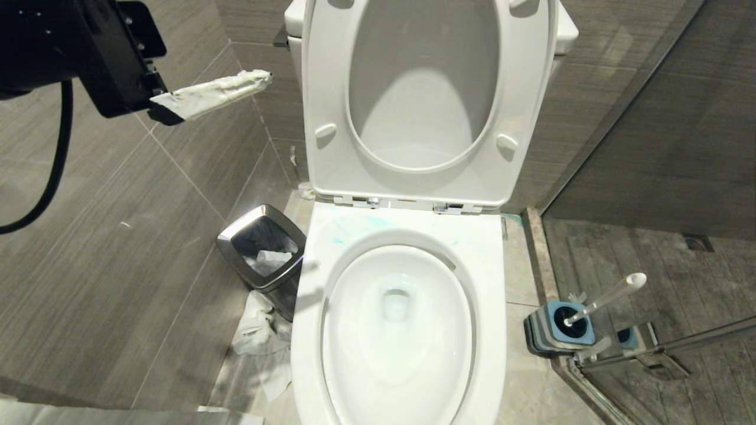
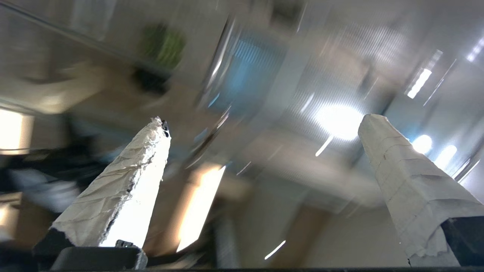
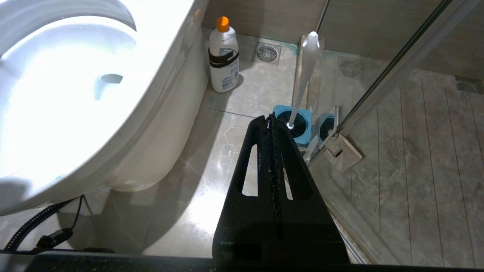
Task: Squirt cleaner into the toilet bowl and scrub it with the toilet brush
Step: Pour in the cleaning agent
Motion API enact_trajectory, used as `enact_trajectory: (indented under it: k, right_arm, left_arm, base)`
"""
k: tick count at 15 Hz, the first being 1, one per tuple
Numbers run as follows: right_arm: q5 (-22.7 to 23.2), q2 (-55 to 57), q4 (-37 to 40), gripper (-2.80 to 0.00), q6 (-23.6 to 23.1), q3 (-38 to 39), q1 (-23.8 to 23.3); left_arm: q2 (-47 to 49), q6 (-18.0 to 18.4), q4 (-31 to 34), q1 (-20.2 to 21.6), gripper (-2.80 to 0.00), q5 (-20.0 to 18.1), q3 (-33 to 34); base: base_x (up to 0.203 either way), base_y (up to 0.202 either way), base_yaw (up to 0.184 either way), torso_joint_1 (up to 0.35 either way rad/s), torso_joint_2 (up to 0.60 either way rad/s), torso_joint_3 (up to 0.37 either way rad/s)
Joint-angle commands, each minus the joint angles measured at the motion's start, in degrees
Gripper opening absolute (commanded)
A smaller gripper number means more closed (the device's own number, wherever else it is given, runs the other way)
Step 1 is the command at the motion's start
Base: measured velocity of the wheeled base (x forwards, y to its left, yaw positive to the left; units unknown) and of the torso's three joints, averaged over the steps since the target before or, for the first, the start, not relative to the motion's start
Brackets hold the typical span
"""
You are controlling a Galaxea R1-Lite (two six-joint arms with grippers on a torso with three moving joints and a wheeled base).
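Hidden, cropped and blurred parts of the scene

In the head view the toilet bowl [image 1: 401, 330] is cut off at the lower edge and its tank at the top; only one taped finger of the left gripper [image 2: 264, 124] is seen there, the other being out of frame. The bristle head of the toilet brush [image 1: 608, 298] is sunk out of sight in its holder [image 1: 561, 327]. Most of what is behind the taped fingers [image 2: 121, 189] in the left wrist view is smeared beyond recognition. The label on the bottle [image 3: 224, 56] is too small to be read.

Grey striped walls [image 1: 147, 195] are standing around a pale stone floor [image 1: 525, 277], and a glass shower door [image 1: 655, 348] is shining beside it.
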Motion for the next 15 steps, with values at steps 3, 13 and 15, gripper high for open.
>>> enact_trajectory:
  k: [3,13,15]
  right_arm:
    - [0.0,0.0,0.0,-2.80,0.0,0.7,0.0]
    - [0.0,0.0,0.0,-2.80,0.0,0.7,0.0]
    - [0.0,0.0,0.0,-2.80,0.0,0.7,0.1]
  left_arm:
    - [0.9,0.3,4.9,-2.8,0.00,7.7,-1.4]
    - [0.4,95.5,35.5,-10.7,0.00,39.0,-3.3]
    - [0.4,99.4,35.5,-10.9,0.00,46.1,-5.1]
  base:
    - [0.000,0.000,0.000,0.000,0.00,0.000]
    - [0.000,0.000,0.000,0.000,0.00,0.000]
    - [0.000,0.000,0.000,0.000,0.00,0.000]
